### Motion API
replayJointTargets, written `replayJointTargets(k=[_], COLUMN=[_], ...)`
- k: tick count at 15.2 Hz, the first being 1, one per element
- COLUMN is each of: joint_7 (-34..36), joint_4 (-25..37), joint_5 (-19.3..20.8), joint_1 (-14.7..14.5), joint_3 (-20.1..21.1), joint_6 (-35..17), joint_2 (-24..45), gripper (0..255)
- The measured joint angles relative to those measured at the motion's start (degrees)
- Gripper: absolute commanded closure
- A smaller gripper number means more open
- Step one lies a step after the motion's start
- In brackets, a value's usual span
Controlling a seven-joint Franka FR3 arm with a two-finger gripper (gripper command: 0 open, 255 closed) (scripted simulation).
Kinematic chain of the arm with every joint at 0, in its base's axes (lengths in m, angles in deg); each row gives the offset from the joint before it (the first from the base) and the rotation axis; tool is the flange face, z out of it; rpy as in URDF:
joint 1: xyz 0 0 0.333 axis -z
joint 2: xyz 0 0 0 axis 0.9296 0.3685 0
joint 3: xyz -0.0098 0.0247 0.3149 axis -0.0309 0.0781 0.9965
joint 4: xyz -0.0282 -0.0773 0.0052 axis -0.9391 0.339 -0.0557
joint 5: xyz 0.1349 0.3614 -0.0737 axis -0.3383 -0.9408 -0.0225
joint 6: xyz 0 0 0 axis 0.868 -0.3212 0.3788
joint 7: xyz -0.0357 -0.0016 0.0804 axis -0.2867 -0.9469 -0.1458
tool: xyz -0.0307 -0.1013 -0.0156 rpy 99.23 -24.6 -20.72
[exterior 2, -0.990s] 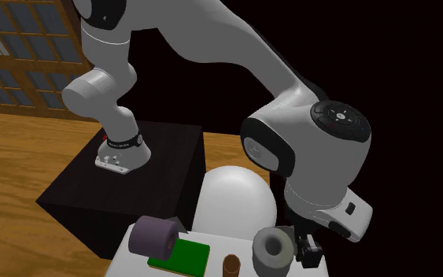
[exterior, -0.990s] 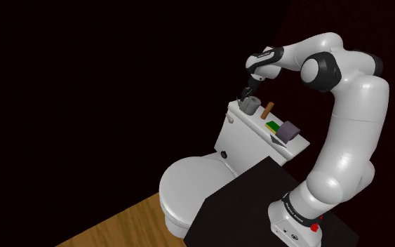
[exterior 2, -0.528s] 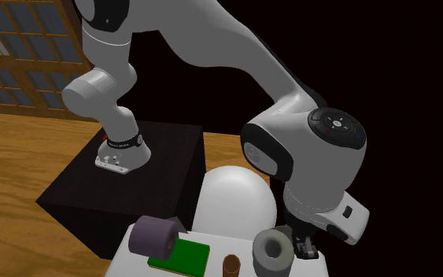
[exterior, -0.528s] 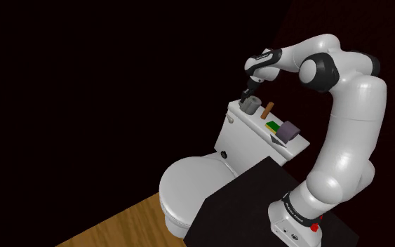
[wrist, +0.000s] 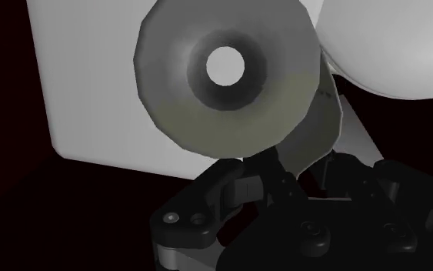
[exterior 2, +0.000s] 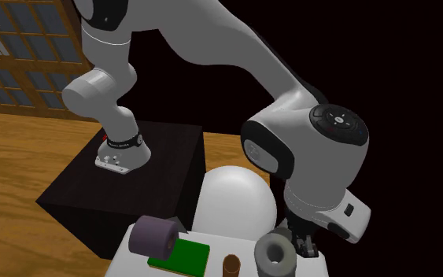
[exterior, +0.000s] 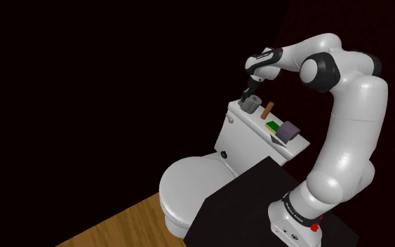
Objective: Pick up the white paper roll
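Where the gripper closes, it clasps the paper roll's edge.

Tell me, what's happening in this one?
The white arm reaches over a toilet tank, and its pincer is shut on the edge of a grey paper roll at one end of the lid. A brown cylinder, a green pad and a purple roll lie further along. Whether the paper roll is off the lid is unclear.
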Motion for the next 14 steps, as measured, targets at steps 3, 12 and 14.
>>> replayJointTargets(k=[3, 12, 14], joint_7=[0.3, 1.8, 1.96], joint_4=[0.6, 3.08, 3.66], joint_5=[0.54, 2.43, 2.7], joint_1=[-0.09, -0.76, -0.78], joint_3=[-0.35, -1.29, -1.44], joint_6=[1.49, 7.02, 8.01], joint_2=[-0.91, -4.19, -4.66], gripper=[255, 255, 255])
